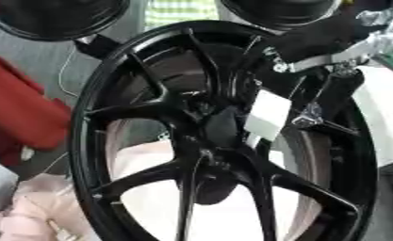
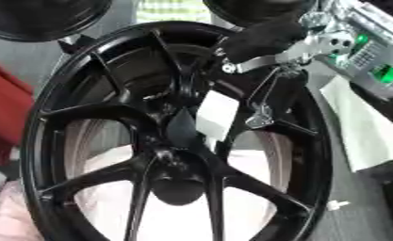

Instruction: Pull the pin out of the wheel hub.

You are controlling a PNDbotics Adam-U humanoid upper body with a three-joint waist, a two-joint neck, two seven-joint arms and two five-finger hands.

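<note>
**Hub pin hard to make out**

The wheel (image 1: 224, 136) lies flat, rigid and heavy-looking; it should stay put. Your right hand (image 2: 261, 37) reaches over its far spokes, fingers unreadable. You can't distinguish the pin at the hub (image 2: 176, 136); grip any protruding end.

wheel (image 1: 158, 108) bottom cut off, pin indiscernible, robot hand (image 2: 261, 40) fingers blurred

right hand (image 2: 261, 40) reaches in from upper right.
</note>
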